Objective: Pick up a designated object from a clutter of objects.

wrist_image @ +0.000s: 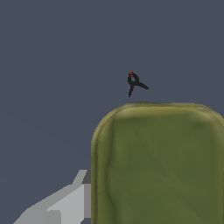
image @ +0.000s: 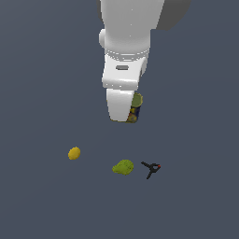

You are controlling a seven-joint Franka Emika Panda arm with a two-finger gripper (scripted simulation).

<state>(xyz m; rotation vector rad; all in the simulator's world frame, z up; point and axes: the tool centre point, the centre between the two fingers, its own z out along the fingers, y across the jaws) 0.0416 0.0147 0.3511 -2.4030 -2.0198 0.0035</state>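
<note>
The designated object, a small can [image: 136, 106] with a dark green top and a yellow and blue label, shows partly behind the white hand in the exterior view. My gripper [image: 131, 115] is down around it and looks shut on it. In the wrist view the can's green top [wrist_image: 159, 166] fills much of the picture, and one grey finger [wrist_image: 65, 203] lies against its side. The other finger is hidden. The rest of the clutter of objects lies apart from the can, nearer the front of the exterior view.
A yellow lemon [image: 74, 153] lies toward the exterior view's left. A green pear-like fruit [image: 123, 167] and a black clamp with a red tip [image: 151, 168] [wrist_image: 134, 82] lie side by side in front of the can. The floor is plain dark grey.
</note>
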